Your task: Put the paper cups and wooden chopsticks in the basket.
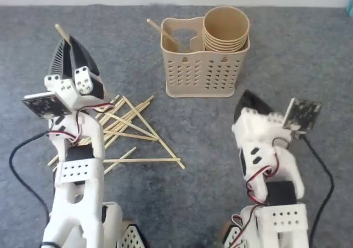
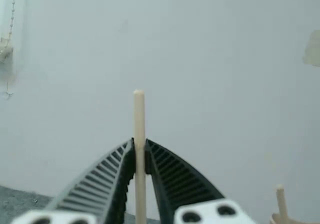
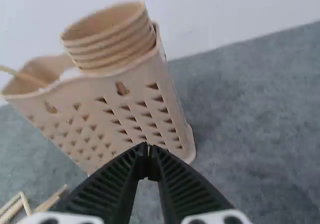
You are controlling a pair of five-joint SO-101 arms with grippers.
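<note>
A beige perforated basket (image 1: 203, 71) stands at the back of the grey carpet, also seen in the right wrist view (image 3: 110, 119). A stack of paper cups (image 1: 225, 28) fills its right compartment (image 3: 112, 34); one chopstick (image 1: 161, 30) leans out of the left one. Several wooden chopsticks (image 1: 129, 129) lie in a loose pile on the carpet beside the left arm. My left gripper (image 1: 67, 53) is raised at the left, shut on one chopstick (image 2: 139, 149) that sticks up past the fingertips. My right gripper (image 3: 148, 161) is shut with nothing in it, in front of the basket (image 1: 246, 101).
Grey carpet (image 1: 193, 170) covers the whole work surface. A pale wall runs behind the basket (image 3: 200, 9). Black cables hang beside both arm bases (image 1: 19, 170).
</note>
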